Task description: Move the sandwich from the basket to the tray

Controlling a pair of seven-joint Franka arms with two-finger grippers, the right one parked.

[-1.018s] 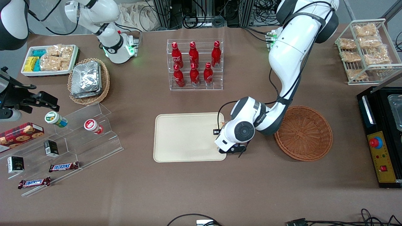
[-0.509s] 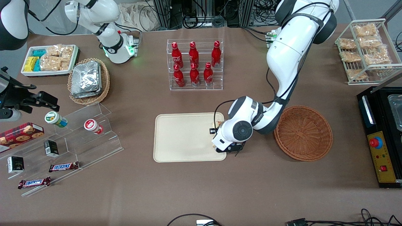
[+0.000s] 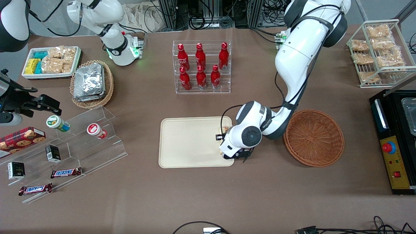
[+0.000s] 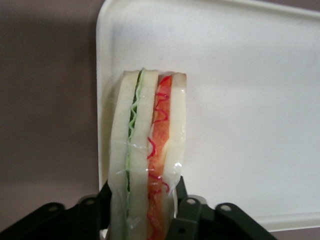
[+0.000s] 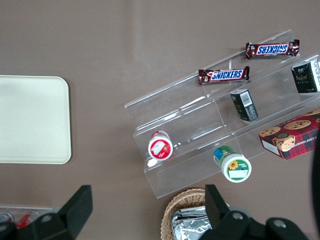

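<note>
Shifted slightly farther over the flat cream-beige rectangular tray since a second ago: left gripper, opening around the triangular white-bread sandwich, letting it go on edge at the tray's corner nearest the round reddish-brown wicker basket, which sits apart.

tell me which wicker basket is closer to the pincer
The reddish-brown basket, empty, beside the pincer letting go of the sandwich on the tray; the tan basket holds foil packets.

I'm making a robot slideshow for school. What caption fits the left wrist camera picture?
The gripper lets go of the sandwich just inside the edge of the tray.
</note>
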